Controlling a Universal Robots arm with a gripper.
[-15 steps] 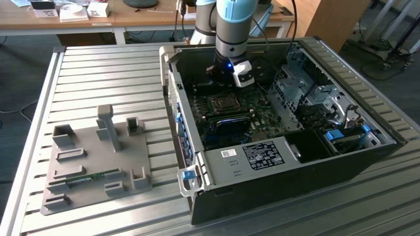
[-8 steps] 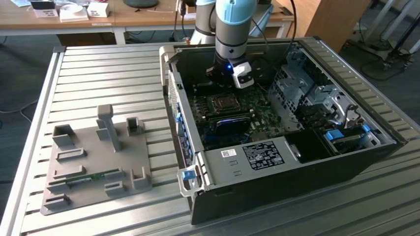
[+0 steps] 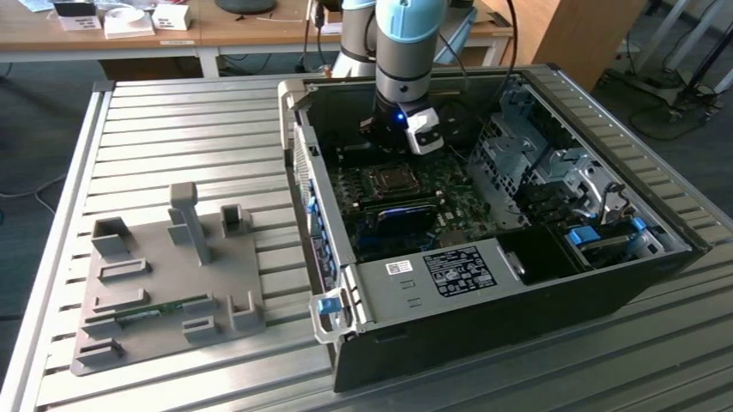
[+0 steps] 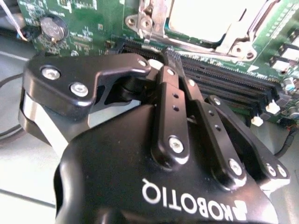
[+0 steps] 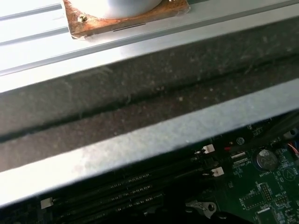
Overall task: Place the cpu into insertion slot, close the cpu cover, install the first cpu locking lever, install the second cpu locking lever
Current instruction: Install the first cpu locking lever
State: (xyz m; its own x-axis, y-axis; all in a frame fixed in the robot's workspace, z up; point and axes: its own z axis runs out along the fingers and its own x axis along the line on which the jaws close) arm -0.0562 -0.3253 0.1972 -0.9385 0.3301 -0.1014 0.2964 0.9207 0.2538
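- The cpu [image 4: 210,14] is lying flat in its socket on the green motherboard [image 4: 93,28], its pale metal top showing bright in the second wrist view
- The cpu cover [image 4: 236,39] is sitting as a silver frame around the chip's edge, its window leaving the top exposed; whether it is fully down I cannot tell
- In the exterior view the socket [image 3: 390,178] is sitting toward the far edge of the board, inside the open computer case [image 3: 458,343]
- The gripper [image 4: 170,55] is hanging just beside the socket, over the long black memory slots [image 4: 233,79] that are running along the socket's far edge
- Its fingers [image 4: 174,93] are pressing together at the tips, with nothing showing between them
- In the exterior view the gripper [image 3: 387,146] is reaching down into the case near its far wall, just above the socket
- A round coin battery [image 4: 52,27] is sitting on the board, well apart from the socket
- The first wrist view is showing the same battery [image 5: 265,158] and the memory slots [image 5: 126,186] below the case's grey metal rim [image 5: 140,140]
- The case is lying on its side on a slatted metal table [image 3: 172,129]
- A grey fixture tray [image 3: 160,257] is resting near the table's edge at the exterior view's left, well apart from the case
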